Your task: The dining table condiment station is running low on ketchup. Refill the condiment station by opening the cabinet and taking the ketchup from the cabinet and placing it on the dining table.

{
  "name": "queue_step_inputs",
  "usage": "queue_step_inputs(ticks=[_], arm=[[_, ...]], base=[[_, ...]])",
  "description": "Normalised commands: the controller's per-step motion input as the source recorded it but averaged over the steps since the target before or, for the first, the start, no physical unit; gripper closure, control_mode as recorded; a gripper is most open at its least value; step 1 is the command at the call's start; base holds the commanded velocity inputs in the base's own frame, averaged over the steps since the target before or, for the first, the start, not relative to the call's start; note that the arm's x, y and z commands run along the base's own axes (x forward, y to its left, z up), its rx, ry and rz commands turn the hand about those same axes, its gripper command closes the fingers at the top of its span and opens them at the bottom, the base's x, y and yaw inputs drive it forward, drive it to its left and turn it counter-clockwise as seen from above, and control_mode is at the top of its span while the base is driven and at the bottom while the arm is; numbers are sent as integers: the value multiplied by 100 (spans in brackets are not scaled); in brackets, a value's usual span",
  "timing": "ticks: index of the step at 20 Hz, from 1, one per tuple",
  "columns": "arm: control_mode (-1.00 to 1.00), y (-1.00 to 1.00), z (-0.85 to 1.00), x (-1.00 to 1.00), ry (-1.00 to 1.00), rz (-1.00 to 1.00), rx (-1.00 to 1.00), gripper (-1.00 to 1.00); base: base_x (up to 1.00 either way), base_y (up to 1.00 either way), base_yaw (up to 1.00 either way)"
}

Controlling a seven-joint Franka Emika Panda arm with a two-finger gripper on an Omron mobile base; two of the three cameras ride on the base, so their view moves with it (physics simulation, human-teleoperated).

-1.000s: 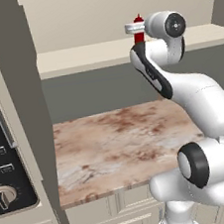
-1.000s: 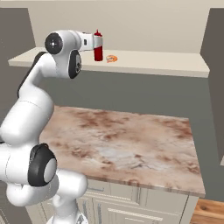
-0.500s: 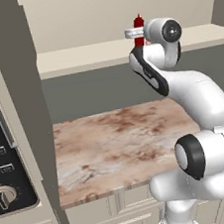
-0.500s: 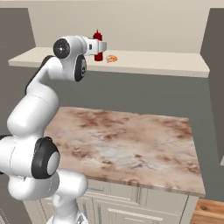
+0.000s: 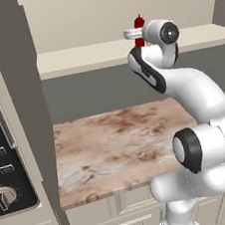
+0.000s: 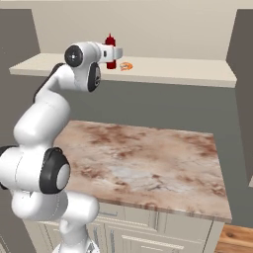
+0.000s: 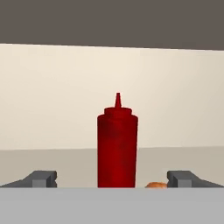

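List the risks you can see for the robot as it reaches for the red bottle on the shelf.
1. The ketchup stands upright and narrow between the wide-open fingers of the gripper; a slightly off-centre approach could tip it over.
2. A small orange item lies close beside the bottle and might be bumped by a finger.
3. The bottle stands on the cabinet shelf, above the marbled counter; a weak grip could drop it there.

ketchup (image 7: 117,146) upright on cabinet (image 6: 188,74) shelf, small item (image 6: 126,66) just beside, counter (image 6: 148,163) below
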Motion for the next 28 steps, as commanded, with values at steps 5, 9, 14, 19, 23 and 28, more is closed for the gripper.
queue_step_inputs(ticks=[5,9,14,19,23,28], arm=[[-100,0,-4,28,1,0,0,-100],[-100,0,-1,32,3,0,0,-100],[-100,-6,-1,26,1,0,0,-100],[-100,-11,-4,18,0,0,0,-100],[-100,-6,-2,16,0,0,0,100],[-100,-7,-5,2,0,0,0,100]], base=[[0,0,0],[0,0,0],[0,0,0],[0,0,0],[0,0,0],[0,0,0]])
